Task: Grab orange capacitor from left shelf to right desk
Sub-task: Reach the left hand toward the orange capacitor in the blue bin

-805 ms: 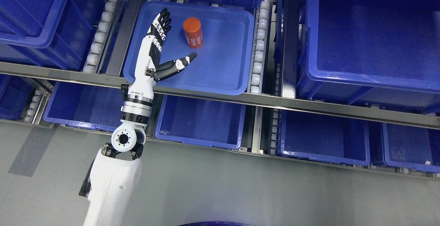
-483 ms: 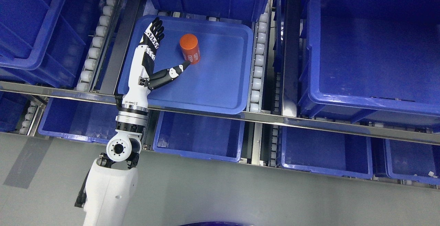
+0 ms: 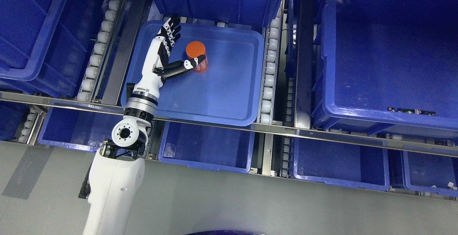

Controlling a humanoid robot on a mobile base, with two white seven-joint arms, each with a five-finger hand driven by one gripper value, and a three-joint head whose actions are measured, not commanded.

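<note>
Blue tray [image 3: 229,99], left hand [image 3: 168,49] against orange capacitor [image 3: 196,54]

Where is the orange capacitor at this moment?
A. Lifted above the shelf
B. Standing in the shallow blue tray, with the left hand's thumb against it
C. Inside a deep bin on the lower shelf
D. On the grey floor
B: the orange capacitor stands upright in the shallow blue tray, and the thumb of the left hand lies across its side.

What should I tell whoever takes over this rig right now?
Left hand: open inside the blue tray on the shelf, thumb against the near side of the orange capacitor, fingers spread to its left, no grasp closed.
Right hand: not in view.
Capacitor: upright in the tray's far middle part.
Done: the reach.
Left: close the grasp, lift, carry to the right desk.
</note>
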